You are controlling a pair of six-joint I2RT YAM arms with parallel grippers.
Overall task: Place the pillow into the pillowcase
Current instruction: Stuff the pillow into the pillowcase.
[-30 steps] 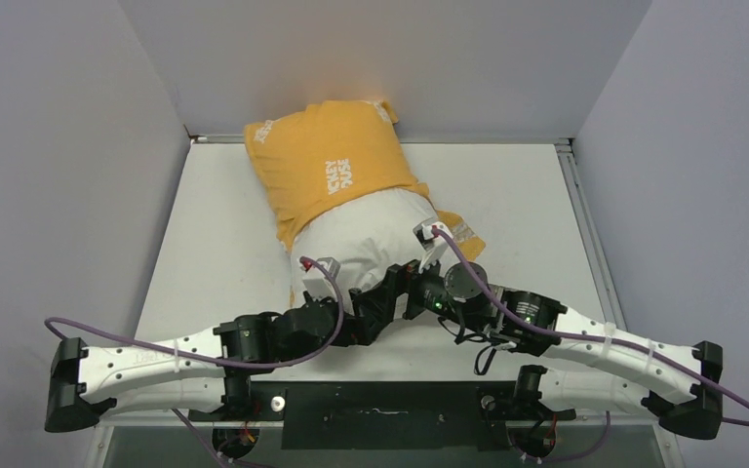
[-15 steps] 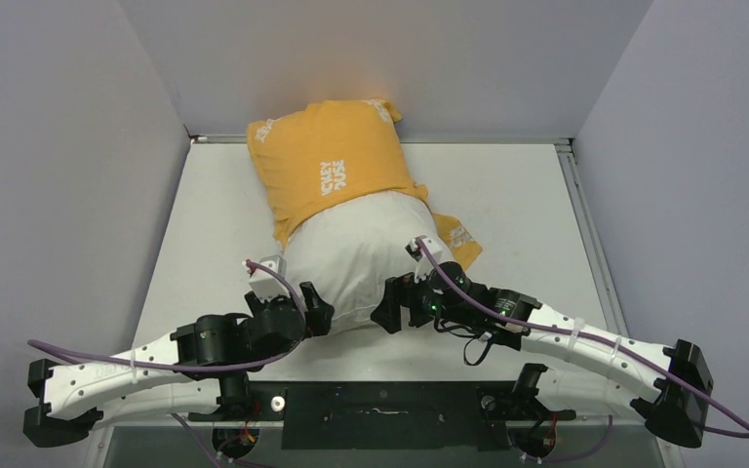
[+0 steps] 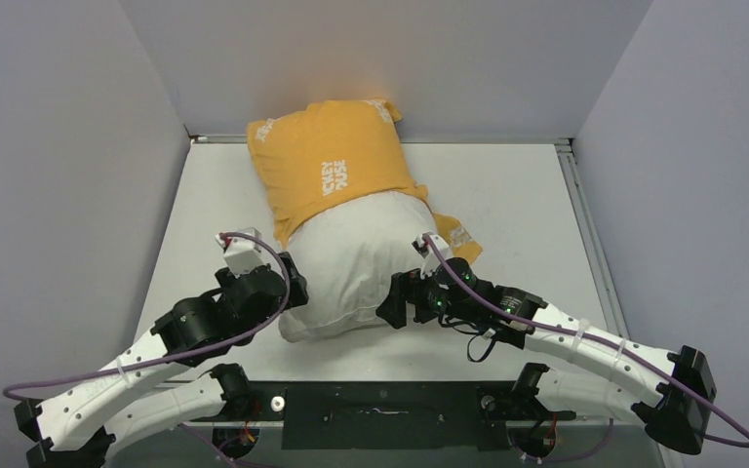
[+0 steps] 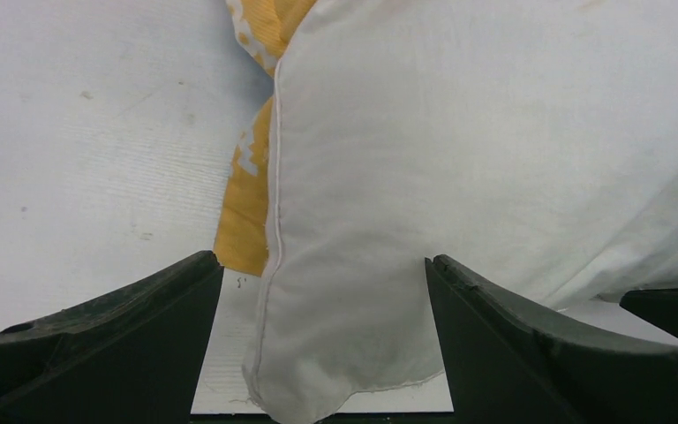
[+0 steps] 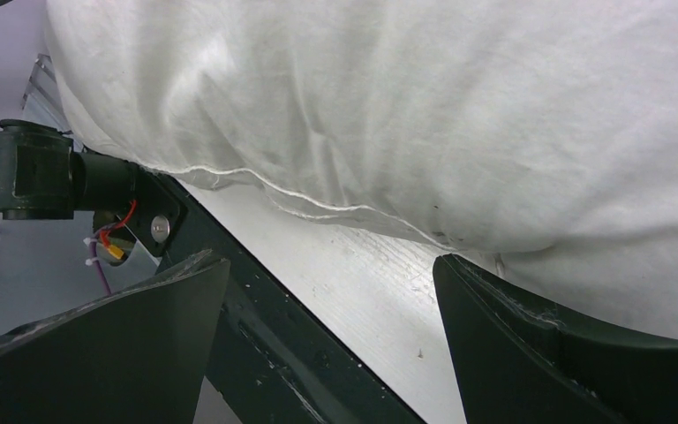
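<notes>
Half of the insertion is being judged as done. The tabletop (image 3: 517, 195) is being occupied down its middle, with bare surface being left on the left and more broadly on the right. The far edge is being closed off by the wall (image 3: 468, 68), against which the covered end is being pressed, so little room is being left for pushing onward. Drawing the case toward the near edge is being judged the freer direction.

The pillow (image 3: 351, 263) is being found lying lengthwise, its far half inside the pillowcase (image 3: 322, 166) and its near half bare, reaching almost to the near edge. It is being judged light, soft and bulky, yielding under any press; a pinch at a corner or along the stitched seam (image 4: 275, 177) is being recommended. The pillowcase is being judged thin, limp and prone to bunching; its open hem (image 3: 453, 239), crossing the pillow's middle and trailing flat on the right, is being recommended as the hold.

The left end effector (image 4: 322, 265) is being held released, jaws wide, straddling the pillow's near left corner without gripping. The right end effector (image 5: 331, 265) is likewise being held released, low at the near right flank, with nothing grasped.
</notes>
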